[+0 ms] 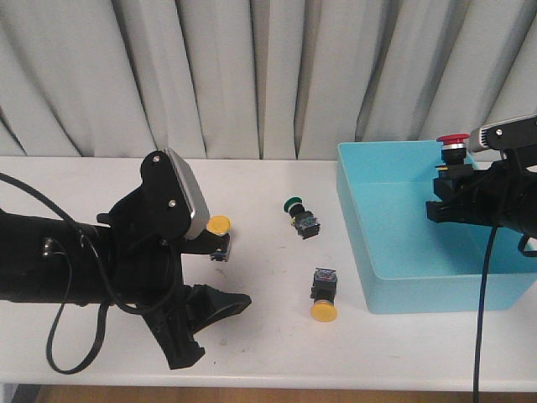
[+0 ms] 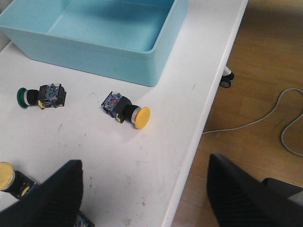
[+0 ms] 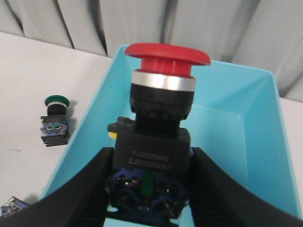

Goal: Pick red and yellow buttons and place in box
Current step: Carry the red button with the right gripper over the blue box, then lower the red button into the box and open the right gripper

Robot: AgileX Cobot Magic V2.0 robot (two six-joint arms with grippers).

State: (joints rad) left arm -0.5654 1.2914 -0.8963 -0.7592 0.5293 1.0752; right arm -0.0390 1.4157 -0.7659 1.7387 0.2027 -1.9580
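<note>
While right hand clamped on red button above box, lower before release; left hand spread apart near desk's front edge.

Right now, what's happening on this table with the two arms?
The right gripper holds a red button upright over the blue box, not yet let go. The left gripper is open above the table, near a yellow button. Another yellow button and a green one lie on the table outside the box.

Box interior looks bare; green button lies near its wall
</note>
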